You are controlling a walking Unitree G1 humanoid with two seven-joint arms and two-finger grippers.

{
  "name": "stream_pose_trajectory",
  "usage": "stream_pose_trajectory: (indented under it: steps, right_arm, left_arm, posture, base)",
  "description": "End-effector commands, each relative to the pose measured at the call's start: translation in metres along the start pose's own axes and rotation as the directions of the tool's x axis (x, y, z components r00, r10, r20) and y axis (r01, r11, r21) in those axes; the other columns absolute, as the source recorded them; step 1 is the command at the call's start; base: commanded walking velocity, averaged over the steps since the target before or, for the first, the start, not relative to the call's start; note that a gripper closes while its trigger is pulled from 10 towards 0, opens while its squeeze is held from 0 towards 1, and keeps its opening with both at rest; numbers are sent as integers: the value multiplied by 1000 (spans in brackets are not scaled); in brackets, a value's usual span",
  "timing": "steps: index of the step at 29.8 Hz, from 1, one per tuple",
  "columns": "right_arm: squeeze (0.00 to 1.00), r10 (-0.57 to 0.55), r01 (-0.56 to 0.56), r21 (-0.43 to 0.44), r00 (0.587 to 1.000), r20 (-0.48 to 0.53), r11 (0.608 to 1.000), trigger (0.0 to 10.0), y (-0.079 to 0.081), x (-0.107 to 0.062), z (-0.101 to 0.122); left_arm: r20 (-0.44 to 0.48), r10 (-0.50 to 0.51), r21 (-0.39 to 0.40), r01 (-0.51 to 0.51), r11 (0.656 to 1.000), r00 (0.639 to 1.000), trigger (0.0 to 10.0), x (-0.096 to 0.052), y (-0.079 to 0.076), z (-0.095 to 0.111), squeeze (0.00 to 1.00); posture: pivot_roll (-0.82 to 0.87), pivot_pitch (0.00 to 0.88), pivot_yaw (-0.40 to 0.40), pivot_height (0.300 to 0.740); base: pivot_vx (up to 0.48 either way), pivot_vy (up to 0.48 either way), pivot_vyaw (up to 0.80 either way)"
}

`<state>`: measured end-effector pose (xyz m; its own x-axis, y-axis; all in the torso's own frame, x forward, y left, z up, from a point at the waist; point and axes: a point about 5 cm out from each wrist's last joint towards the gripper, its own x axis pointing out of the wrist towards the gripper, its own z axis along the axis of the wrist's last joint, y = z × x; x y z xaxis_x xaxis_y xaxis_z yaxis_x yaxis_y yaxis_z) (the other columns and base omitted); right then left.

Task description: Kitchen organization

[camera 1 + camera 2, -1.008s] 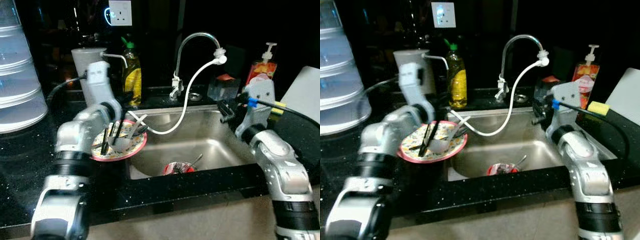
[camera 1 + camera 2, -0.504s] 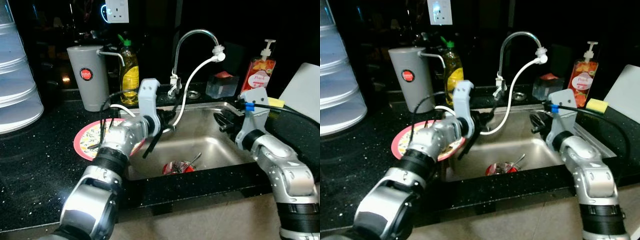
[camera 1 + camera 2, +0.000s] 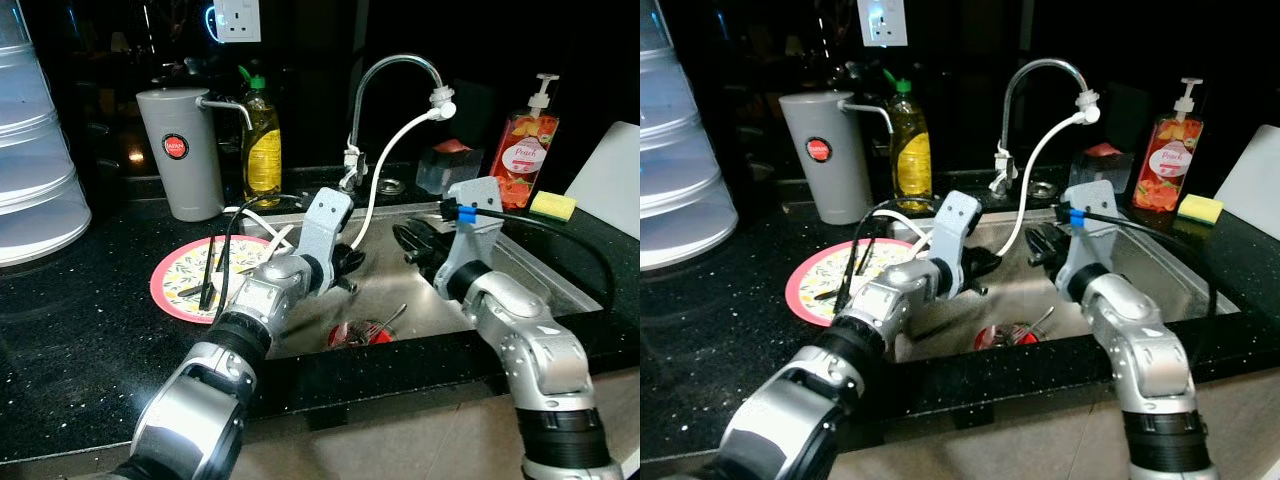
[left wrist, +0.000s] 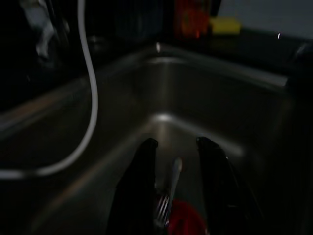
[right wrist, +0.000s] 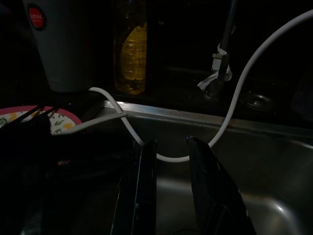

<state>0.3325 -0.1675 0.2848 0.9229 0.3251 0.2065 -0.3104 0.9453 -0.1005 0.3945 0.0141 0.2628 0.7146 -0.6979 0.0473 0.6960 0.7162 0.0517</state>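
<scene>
two grippers hang over the sink (image 3: 560,285) at mid-frame in the eye views, the left gripper (image 3: 345,268) and right gripper (image 3: 412,240) both pointing roughly level, the red bowl (image 3: 358,334) with its fork (image 3: 388,320) at lower centre, while the plate (image 3: 175,290) with chopsticks (image 3: 207,272) waits centre-left. in the left wrist view the fingers (image 4: 134,196) are spread around the fork, not pinching it. in the right wrist view the fingers (image 5: 139,196) are parted and empty below the white hose (image 5: 234,103).

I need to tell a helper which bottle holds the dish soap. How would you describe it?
Start at the sink and look behind its back left corner. The dish soap bottle stands between the grey jug and the tap. It is clear, filled with yellow liquid, green-capped.
</scene>
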Motion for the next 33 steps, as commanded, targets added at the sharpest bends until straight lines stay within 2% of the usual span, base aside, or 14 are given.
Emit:
stream_pose_trajectory:
  steps: [1, 5, 7, 10, 12, 14, 18, 21, 24, 25, 26, 29, 33]
  right_arm:
    - [0, -20, 20, -7, 1000, 11, 1000, 10000, -5, 0, 4]
    - [0, -59, 59, -10, 997, 42, 998, 10000, -10, -6, 8]
    - [0, -94, 94, -1, 994, 55, 996, 10000, -14, -13, 3]
    - [0, -111, 111, 4, 992, 58, 994, 10000, -14, -17, -1]
    - [0, -122, 122, 11, 991, 60, 992, 10000, -10, -16, 0]
    - [0, -92, 94, -27, 994, 54, 995, 10000, -3, -10, 1]
    - [0, -59, 61, -47, 997, 44, 997, 10000, 0, -6, 1]
    - [0, -7, 10, -73, 999, 49, 997, 10000, 4, -2, 5]
    - [0, 13, -8, -69, 998, 67, 998, 10000, 8, 3, 10]
    - [0, 13, -8, -69, 998, 67, 998, 10000, 8, 3, 10]
    - [0, 17, -13, -54, 997, 71, 998, 10000, 11, 7, 10]
    - [0, 25, -22, -43, 997, 68, 999, 10000, 15, 10, 7]
    - [0, 50, -49, -25, 996, 71, 999, 10000, 23, 14, 5]
  left_arm:
    - [14, -14, 11, 14, 1000, 1000, 10000, 6, -7, 5, 0]
    - [48, 30, 20, -31, 999, 998, 10000, 8, -4, 18, 0]
    - [50, 69, 20, -70, 997, 996, 10000, 7, -1, 20, 0]
    - [51, 82, 20, -83, 996, 995, 10000, 5, 1, 19, 0]
    - [69, 84, 15, -85, 996, 994, 10000, 1, 7, 24, 0]
    - [85, 80, 16, -82, 997, 993, 10000, -6, 16, 28, 0]
    - [87, 90, 38, -94, 995, 992, 10000, -14, 22, 25, 0]
    - [101, 164, 40, -169, 985, 981, 10000, -26, 29, 20, 0]
    - [111, 218, 57, -226, 973, 970, 10000, -39, 37, 18, 0]
    - [111, 218, 57, -226, 973, 970, 10000, -39, 37, 18, 0]
    - [115, 257, 53, -264, 963, 960, 10000, -48, 44, 18, 0]
    - [120, 277, 44, -284, 958, 953, 10000, -57, 49, 18, 0]
    - [156, 303, 34, -311, 950, 940, 10000, -66, 55, 31, 0]
  posture:
    - [-100, 39, -3, 740]
    - [-59, 37, 44, 740]
    - [-39, 32, 115, 740]
    - [-46, 26, 126, 740]
    - [-52, 28, 115, 740]
    - [-67, 23, 71, 740]
    - [-67, 32, 45, 740]
    - [-54, 43, 6, 740]
    - [-38, 54, -37, 740]
    - [-38, 54, -37, 740]
    - [-34, 55, -53, 740]
    - [-32, 57, -60, 740]
    - [-31, 42, -66, 740]
  base:
    - [0, 0, 0]
    - [0, 0, 0]
    - [0, 0, 0]
    - [0, 0, 0]
    - [0, 0, 0]
    - [0, 0, 0]
    - [0, 0, 0]
    - [0, 0, 0]
    - [0, 0, 0]
    - [0, 0, 0]
    - [0, 0, 0]
    - [0, 0, 0]
    - [0, 0, 0]
